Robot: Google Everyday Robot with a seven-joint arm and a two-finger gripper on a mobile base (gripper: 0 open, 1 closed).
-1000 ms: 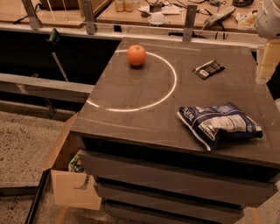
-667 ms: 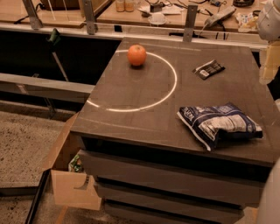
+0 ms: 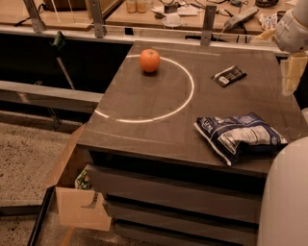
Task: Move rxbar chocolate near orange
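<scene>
The rxbar chocolate (image 3: pixel 229 75), a small flat black bar with a white end, lies on the dark table (image 3: pixel 144 115) at the back right. The orange (image 3: pixel 149 60) sits at the back left of the table, on a white painted arc, well apart from the bar. My gripper (image 3: pixel 294 72) hangs at the table's right edge, right of the bar and above the table surface, holding nothing that I can see. Its white arm (image 3: pixel 292 30) comes down from the top right corner.
A blue-and-white chip bag (image 3: pixel 240 135) lies at the table's front right. An open cardboard box (image 3: pixel 77 192) stands on the floor at the front left. A cluttered wooden bench (image 3: pixel 183 14) runs behind the table. My white body (image 3: pixel 285 202) fills the lower right corner.
My gripper has drifted slightly left and down along the table's right edge. The bar, the orange and the chip bag have not moved.
</scene>
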